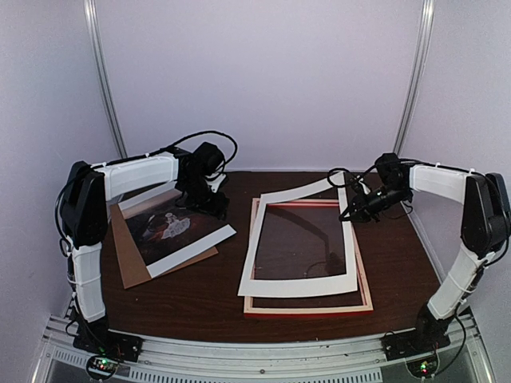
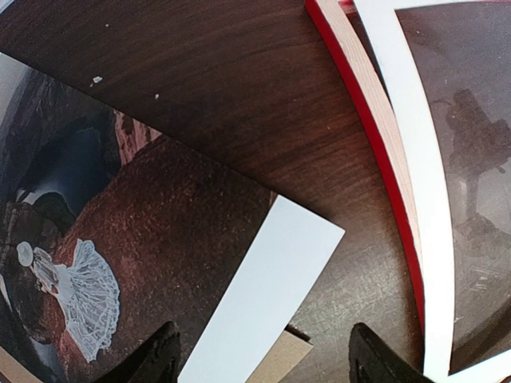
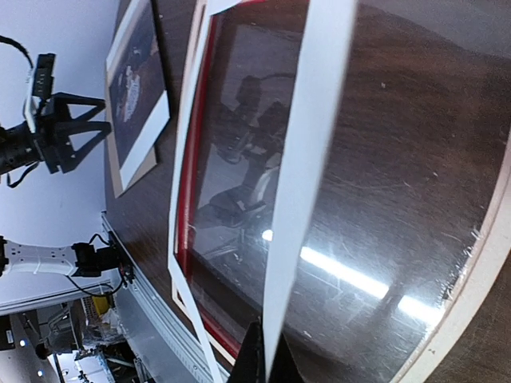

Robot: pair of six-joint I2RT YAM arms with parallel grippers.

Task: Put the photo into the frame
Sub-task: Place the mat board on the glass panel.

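Photo (image 1: 172, 227) is lying flat on the brown backing board (image 1: 129, 259), left of the frame (image 1: 307, 307) and apart from it, so not in yet. Left gripper (image 1: 209, 209) is hovering over the photo's frame-side edge with its jaws spread and nothing between them. In the wrist view the white margin is sitting between the fingers (image 2: 156, 359), its corner pointing at the frame. Left arm is clearly the nearer one.

Right gripper (image 1: 349, 214) is working at the frame's far right side, clenched on the white mat (image 1: 299, 286) and holding that edge tilted up off the frame.

Photo's long axis looks to be running far-left to near-right, skewed against the frame's sides. Judgement: the left arm is needing a descent onto the margin, then a rotate to square up. The mat is leaving most of the opening clear.
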